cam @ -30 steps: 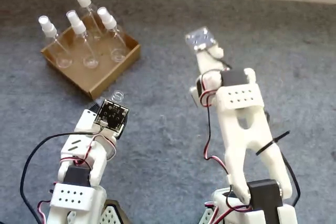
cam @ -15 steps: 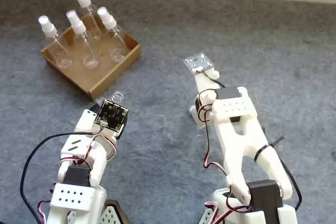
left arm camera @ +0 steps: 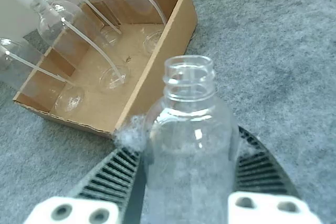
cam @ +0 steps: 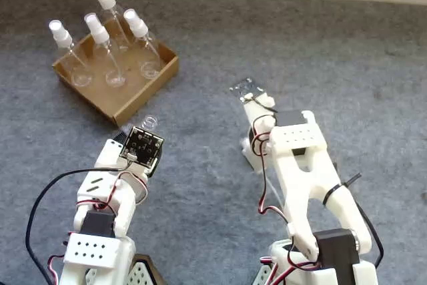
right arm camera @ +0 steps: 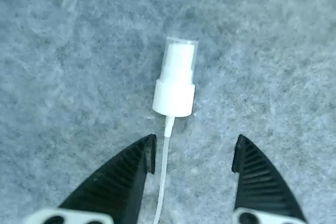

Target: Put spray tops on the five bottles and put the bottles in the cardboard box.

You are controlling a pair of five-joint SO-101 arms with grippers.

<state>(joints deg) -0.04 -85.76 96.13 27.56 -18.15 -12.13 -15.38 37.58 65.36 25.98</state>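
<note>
My left gripper [left arm camera: 186, 156] is shut on a clear bottle [left arm camera: 189, 124] with an open neck and no top, held upright just in front of the cardboard box [left arm camera: 157, 72]. In the high view this bottle [cam: 150, 123] pokes out past the left wrist, near the box [cam: 143, 95]. Several bottles with white spray tops [cam: 107, 31] stand in the box. A white spray top [right arm camera: 175, 85] with its thin tube lies on the grey carpet. My right gripper [right arm camera: 196, 141] hangs open above the tube end, one finger on each side.
Grey carpet [cam: 347, 65] covers the table, with open room to the right and between the arms. The right arm [cam: 293, 138] stands mid-table. A pale wall edge runs along the far side.
The right arm has drawn back toward the near edge and come down over the spray top. The left arm has kept still with the bottle.
</note>
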